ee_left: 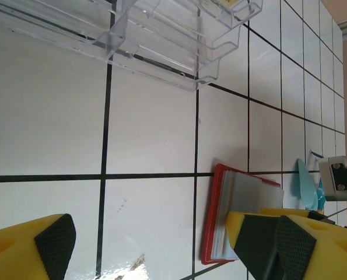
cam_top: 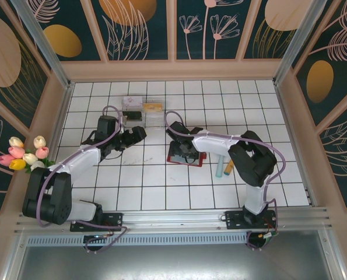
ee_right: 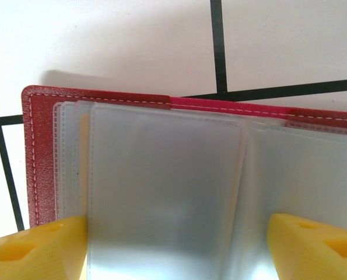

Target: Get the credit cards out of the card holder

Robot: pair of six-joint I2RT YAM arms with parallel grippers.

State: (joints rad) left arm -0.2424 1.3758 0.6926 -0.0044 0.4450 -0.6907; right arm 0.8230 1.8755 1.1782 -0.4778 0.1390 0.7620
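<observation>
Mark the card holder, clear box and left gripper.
card holder [ee_right: 38, 151], right wrist view, red cover's left border.
clear box [ee_left: 179, 41], left wrist view, stepped front wall.
left gripper [ee_left: 153, 239], left wrist view, midway between fingertips.

The card holder [cam_top: 190, 160] lies open on the table [cam_top: 161, 192], near its centre. The clear plastic box [cam_top: 143, 111] stands behind it and slightly to the left, well apart. Two slim objects, one light blue and one orange, lie on the table just right of the holder, below the right arm. The right gripper [ee_right: 176, 233] hangs directly above the holder's pockets. The left gripper [cam_top: 139, 133] sits left of the holder, just in front of the box
</observation>
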